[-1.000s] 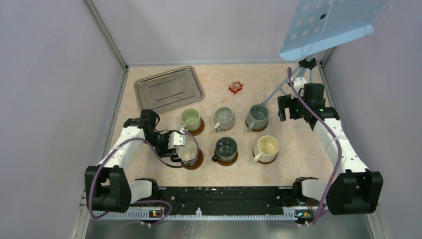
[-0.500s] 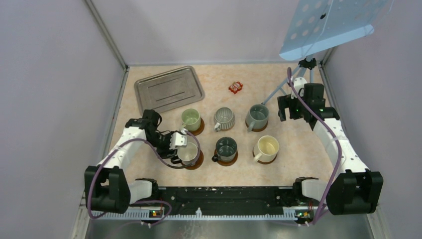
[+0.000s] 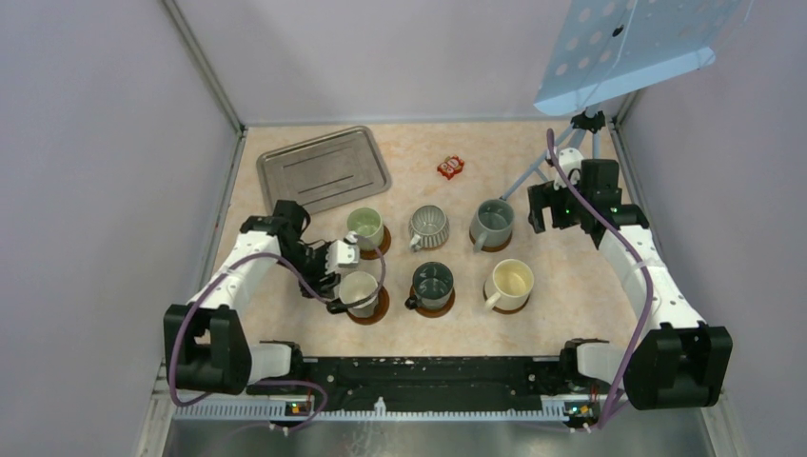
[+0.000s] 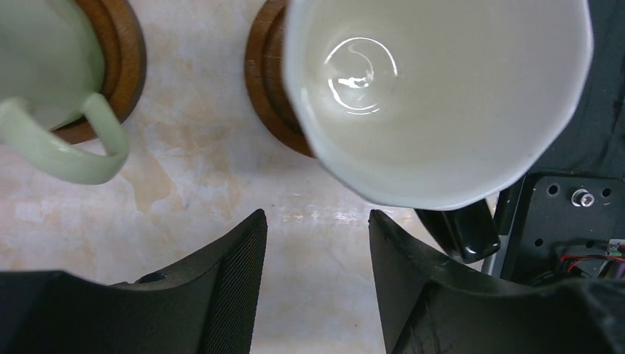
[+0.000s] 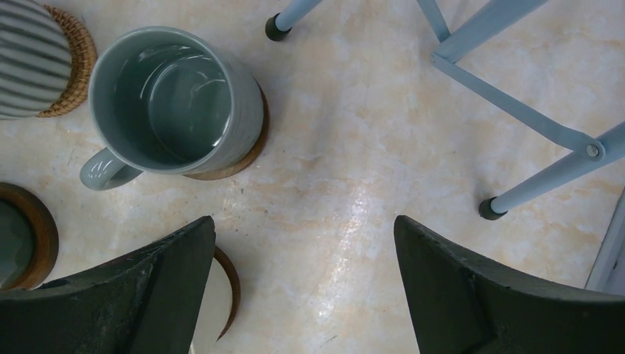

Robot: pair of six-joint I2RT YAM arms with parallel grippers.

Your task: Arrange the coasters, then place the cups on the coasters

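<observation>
Six cups stood in two rows of three on the table (image 3: 561,276), each on its own coaster. In the far row, from left to right, were the pale green cup (image 3: 364,227), the ribbed grey cup (image 3: 428,227) and the grey-blue cup (image 3: 492,225). In the near row were the white cup (image 3: 360,290), the dark grey-green cup (image 3: 433,284) and the cream cup (image 3: 510,283). The ribbed cup's coaster (image 5: 77,66) was lighter than the others. The dark brown coaster (image 4: 269,81) under the white cup showed past the cup's side.

The left gripper (image 4: 317,228) hung just beside the white cup, between it and the pale green cup, on their left. Its jaws stood partly apart with only bare table between them, touching neither cup. The right gripper (image 5: 302,295) hovered just right of the grey-blue cup with its jaws spread wide and nothing in them.

Farther off, a metal tray (image 3: 324,169) lay at the far left and a small red packet (image 3: 450,168) lay beyond the ribbed cup. A pale blue tripod (image 3: 571,152) stood in the far right corner under a perforated blue panel (image 3: 638,48).
</observation>
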